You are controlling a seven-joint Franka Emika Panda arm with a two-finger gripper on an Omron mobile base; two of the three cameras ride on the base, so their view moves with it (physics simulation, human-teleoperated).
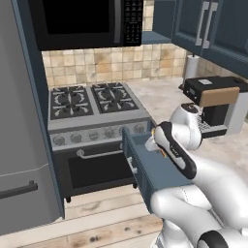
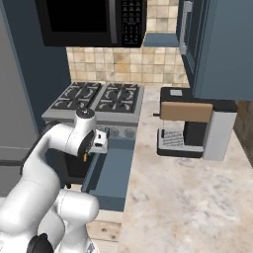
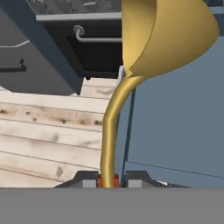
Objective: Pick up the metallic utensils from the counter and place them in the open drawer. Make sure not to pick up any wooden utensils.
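Note:
In the hand view a shiny golden-yellow spoon (image 3: 166, 35) stands up from my gripper (image 3: 108, 180), which is shut on the end of its curved handle. Its round bowl is at the top, over the slate-blue inside of the open drawer (image 3: 175, 127). In the right base view the gripper (image 2: 93, 149) hangs at the left edge of the drawer (image 2: 111, 173), which is pulled out beside the stove. In the left base view the arm covers part of the drawer (image 1: 155, 167). The pale marbled counter (image 2: 188, 197) lies to the right.
A gas stove (image 1: 92, 101) with an oven door and handle (image 1: 99, 155) stands left of the drawer. A coffee machine (image 2: 190, 126) is on the counter, a microwave (image 1: 82, 22) hangs above and a grey fridge (image 1: 19, 145) is at the far left. The wooden floor (image 3: 48, 131) lies below.

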